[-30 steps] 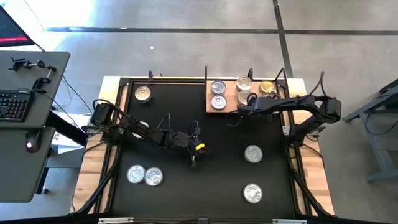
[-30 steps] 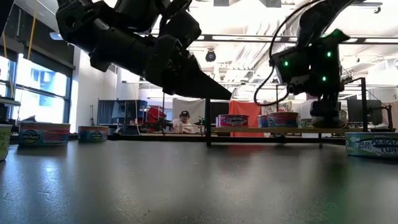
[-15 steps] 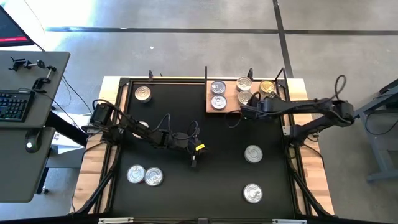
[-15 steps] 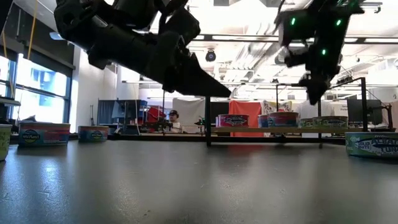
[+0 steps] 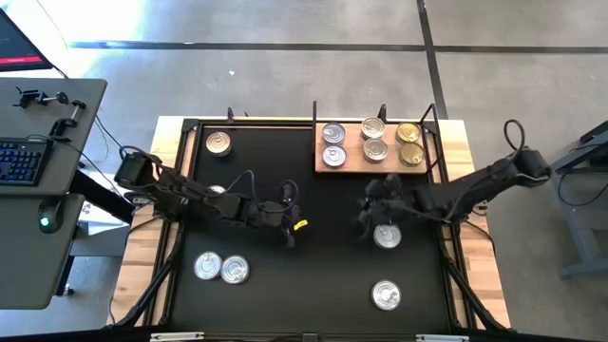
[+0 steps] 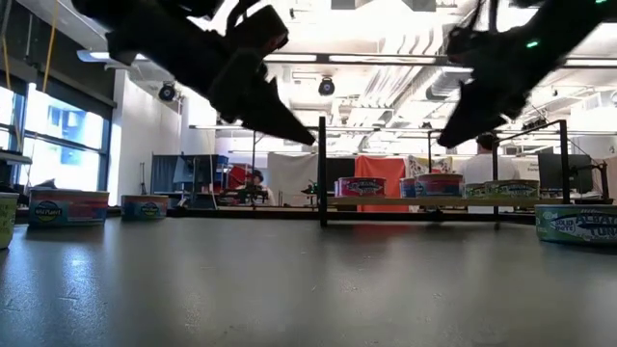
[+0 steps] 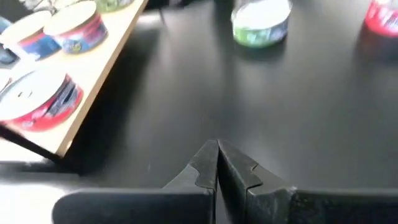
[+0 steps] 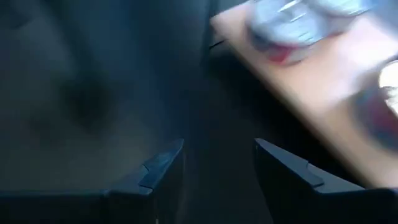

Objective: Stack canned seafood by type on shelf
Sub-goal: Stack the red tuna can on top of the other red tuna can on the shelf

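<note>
The wooden shelf (image 5: 370, 144) at the table's far right carries several canned seafood tins (image 5: 332, 144) in three pairs; the rightmost pair (image 5: 409, 142) is gold-topped. Loose tins rest on their bases on the black table: one far left (image 5: 218, 142), two near left (image 5: 220, 269), two on the right (image 5: 386, 236) (image 5: 385, 295). My left gripper (image 5: 290, 237) (image 7: 217, 163) is shut above mid-table, holding nothing. My right gripper (image 5: 365, 215) (image 8: 217, 167) hangs open above the table, just left of the tin (image 5: 386, 236), with nothing between its fingers.
Thin black posts (image 6: 321, 172) stand at the shelf's corners. A green-labelled tin (image 7: 261, 22) and a red one (image 7: 380, 15) lie ahead of my left gripper. A desk with a keyboard (image 5: 24, 161) stands beyond the table's left edge. Bare table lies between the two arms.
My right gripper has drawn back from the shelf's front edge toward the table's near edge and tipped downward; it now hangs beside a loose tin. The shelf's right front tin, covered by the arm before, now shows. My left gripper has risen a little, staying shut.
</note>
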Controlling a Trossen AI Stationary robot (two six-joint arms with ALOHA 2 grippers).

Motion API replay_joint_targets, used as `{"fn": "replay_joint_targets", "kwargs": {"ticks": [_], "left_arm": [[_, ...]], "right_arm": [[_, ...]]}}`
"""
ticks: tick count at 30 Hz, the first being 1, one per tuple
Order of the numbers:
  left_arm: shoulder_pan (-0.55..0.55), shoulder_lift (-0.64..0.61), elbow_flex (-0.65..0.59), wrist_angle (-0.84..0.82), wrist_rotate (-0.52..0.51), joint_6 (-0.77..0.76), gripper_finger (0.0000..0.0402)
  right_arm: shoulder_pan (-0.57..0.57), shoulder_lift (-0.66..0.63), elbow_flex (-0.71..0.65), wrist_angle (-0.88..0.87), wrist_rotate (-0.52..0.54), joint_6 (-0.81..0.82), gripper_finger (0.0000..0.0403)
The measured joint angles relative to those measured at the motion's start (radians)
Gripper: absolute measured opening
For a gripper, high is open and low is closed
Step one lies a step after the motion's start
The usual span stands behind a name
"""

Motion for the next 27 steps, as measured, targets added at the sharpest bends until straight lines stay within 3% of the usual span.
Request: {"fn": "replay_joint_targets", "kwargs": {"ticks": [2, 7, 11, 15, 21, 24, 27], "left_arm": [[-0.005, 0.0, 0.0, -0.023, -0.008, 0.001, 0.0001], [-0.003, 0.015, 0.0, -0.001, -0.007, 0.001, 0.0001], [0.005, 0.026, -0.001, 0.062, -0.007, 0.009, 0.0001], [0.005, 0.05, -0.001, 0.116, -0.004, 0.019, 0.0001], [-0.014, 0.05, 0.0, 0.087, -0.013, -0.018, 0.0001], [-0.041, 0.007, 0.0, 0.017, -0.06, -0.031, 0.0001], [-0.079, -0.07, 0.0, -0.141, -0.207, -0.075, 0.0001]], "right_arm": [[0.055, 0.0, 0.004, -0.036, -0.061, 0.037, 0.0179], [0.196, -0.001, 0.048, -0.201, -0.331, 0.193, 0.0178], [0.302, -0.001, 0.054, -0.289, -0.389, 0.362, 0.0178], [0.389, -0.001, 0.054, -0.333, -0.276, 0.496, 0.0178], [0.441, 0.018, 0.054, -0.252, 0.175, 0.533, 0.0178], [0.433, 0.029, 0.054, -0.173, 0.244, 0.461, 0.0178], [0.408, 0.041, 0.054, -0.103, 0.249, 0.367, 0.0178]]}}
